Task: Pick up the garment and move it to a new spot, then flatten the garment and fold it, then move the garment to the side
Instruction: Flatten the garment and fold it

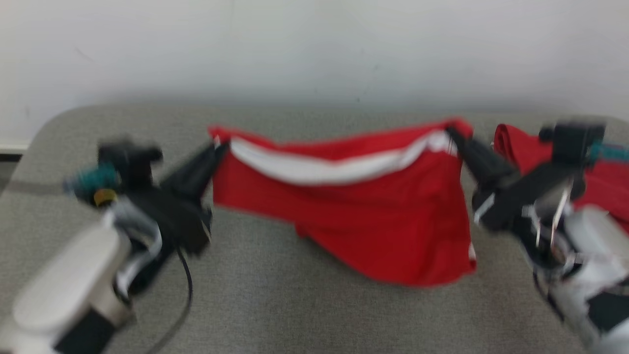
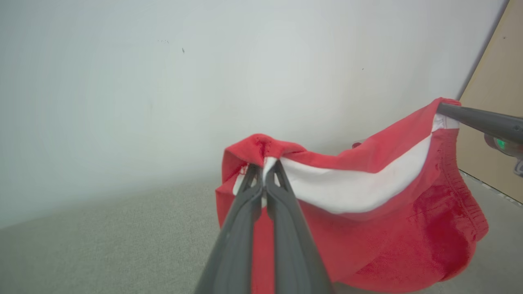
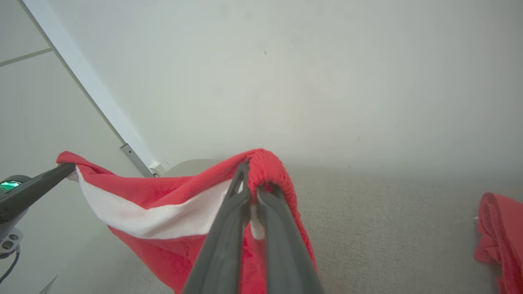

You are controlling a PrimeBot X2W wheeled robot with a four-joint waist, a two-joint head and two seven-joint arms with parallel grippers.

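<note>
Left tool (image 1: 219, 143) is pressed together, pinching one end of the side of the red shorts (image 1: 373, 221); right tool (image 1: 451, 132) is also pressed together, pinching the other end. Shorts hang stretched between the two tools, white side stripe showing along the top edge, the rest sagging below the tips over the grey surface (image 1: 275, 314); contact with it unclear. A second red cloth (image 3: 498, 228) lies on the surface, on the outer side of the right tool.
</note>
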